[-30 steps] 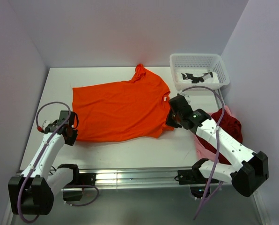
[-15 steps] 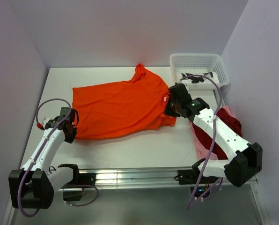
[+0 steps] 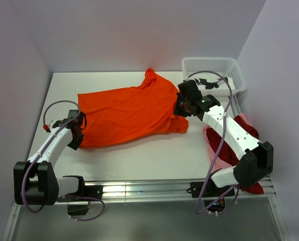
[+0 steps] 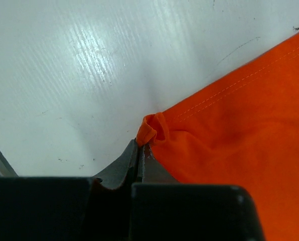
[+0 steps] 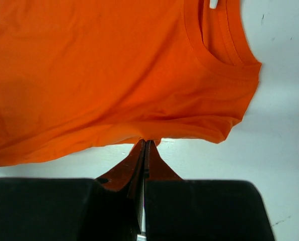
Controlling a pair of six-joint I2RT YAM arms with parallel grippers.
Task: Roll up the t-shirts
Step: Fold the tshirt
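Pinching opposite edges, left gripper (image 4: 142,146) and right gripper (image 5: 145,143) flank the orange t-shirt (image 3: 124,113).

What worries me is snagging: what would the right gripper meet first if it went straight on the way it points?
The orange shirt: the right gripper is shut on its edge, and more of that cloth seems to lie straight ahead.

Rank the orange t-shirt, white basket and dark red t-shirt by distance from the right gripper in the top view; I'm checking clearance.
1. Orange t-shirt: pinched in the right gripper.
2. White basket: just behind it, rightward.
3. Dark red t-shirt: far right, beside the forearm.
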